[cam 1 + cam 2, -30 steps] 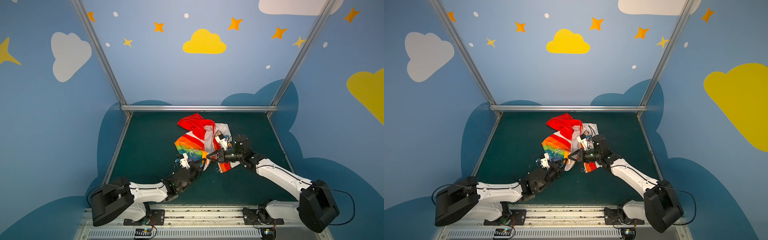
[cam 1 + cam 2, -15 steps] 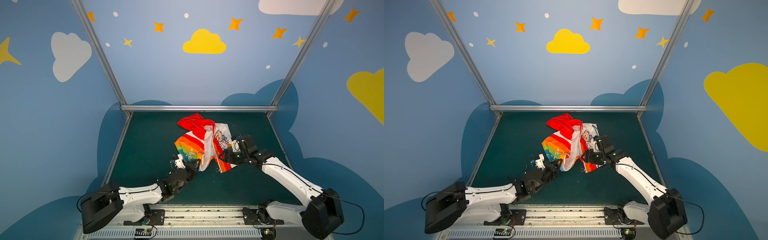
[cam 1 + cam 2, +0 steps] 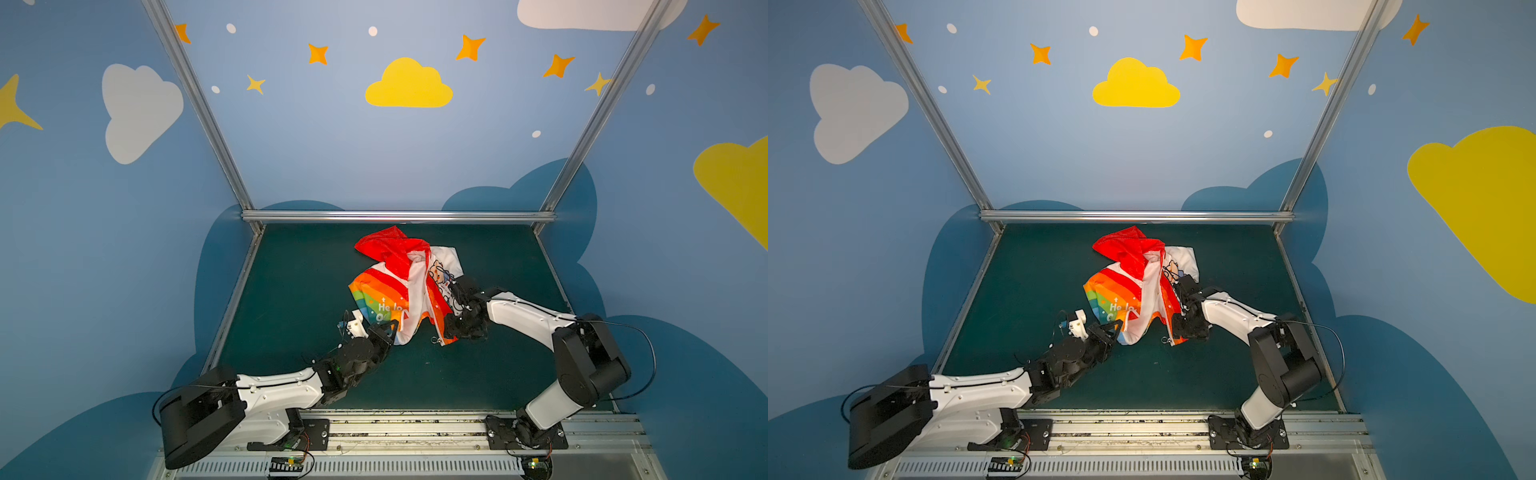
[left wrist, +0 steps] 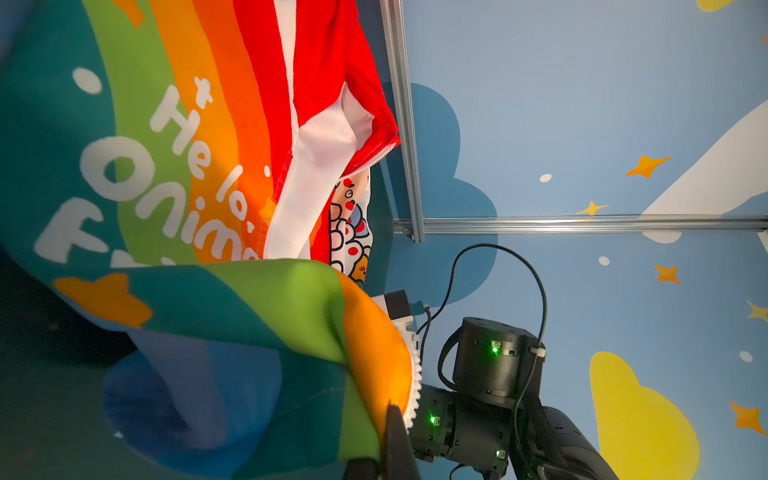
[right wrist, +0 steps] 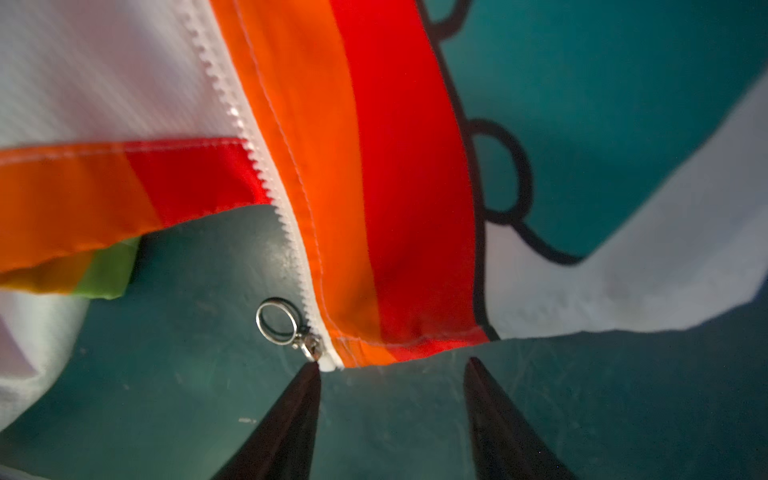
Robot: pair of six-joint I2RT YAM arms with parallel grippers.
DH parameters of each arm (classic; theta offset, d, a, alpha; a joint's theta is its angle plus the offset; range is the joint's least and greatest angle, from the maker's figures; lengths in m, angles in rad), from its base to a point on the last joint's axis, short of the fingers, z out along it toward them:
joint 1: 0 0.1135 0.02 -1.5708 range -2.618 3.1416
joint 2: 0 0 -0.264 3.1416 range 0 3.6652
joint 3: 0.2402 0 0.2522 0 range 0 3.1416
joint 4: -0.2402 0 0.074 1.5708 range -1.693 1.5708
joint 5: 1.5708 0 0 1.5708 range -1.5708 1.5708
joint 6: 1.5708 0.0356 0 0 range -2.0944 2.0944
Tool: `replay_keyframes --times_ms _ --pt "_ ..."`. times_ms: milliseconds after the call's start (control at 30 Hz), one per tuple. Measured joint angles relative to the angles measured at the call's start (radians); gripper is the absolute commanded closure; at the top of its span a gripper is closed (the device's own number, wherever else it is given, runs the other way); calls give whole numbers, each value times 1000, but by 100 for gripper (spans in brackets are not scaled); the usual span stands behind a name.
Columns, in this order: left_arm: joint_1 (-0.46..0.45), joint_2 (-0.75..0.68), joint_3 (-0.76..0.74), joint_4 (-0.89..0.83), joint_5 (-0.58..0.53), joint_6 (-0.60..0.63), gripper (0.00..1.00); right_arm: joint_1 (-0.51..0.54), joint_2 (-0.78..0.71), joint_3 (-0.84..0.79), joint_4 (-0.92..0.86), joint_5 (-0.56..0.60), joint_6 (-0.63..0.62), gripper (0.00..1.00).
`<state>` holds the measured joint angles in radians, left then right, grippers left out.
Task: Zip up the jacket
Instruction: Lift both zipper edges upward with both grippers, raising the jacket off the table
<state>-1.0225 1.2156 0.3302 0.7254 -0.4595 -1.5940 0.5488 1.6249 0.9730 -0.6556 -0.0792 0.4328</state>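
Between the parted fingers of the right tool only bare desk is seen. A second ago this tool was shut at the garment's middle; now nothing is gripped. Just beside one fingertip lies the zipper slider with its ring pull, so a fresh grasp there is judged next. The left tool is clamped on the hem of the jacket, crumpled mid-desk. Counted: one jacket, one slider, two unjoined zipper halves, two tools.
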Motion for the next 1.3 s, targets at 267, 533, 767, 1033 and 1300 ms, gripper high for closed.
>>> replay_keyframes --times_ms 267,533,767,1033,1300 --pt "2 11 0 10 0 0 97 24 80 26 16 6 0 54" --pt "2 -6 0 5 -1 0 97 56 99 37 8 72 40 87" --pt "5 -20 0 -8 4 14 97 71 78 14 57 -10 43 100" --pt "81 35 77 87 145 176 97 32 -279 -244 250 -253 68 100" --pt "94 117 147 237 224 320 97 32 -638 -444 601 -196 36 100"
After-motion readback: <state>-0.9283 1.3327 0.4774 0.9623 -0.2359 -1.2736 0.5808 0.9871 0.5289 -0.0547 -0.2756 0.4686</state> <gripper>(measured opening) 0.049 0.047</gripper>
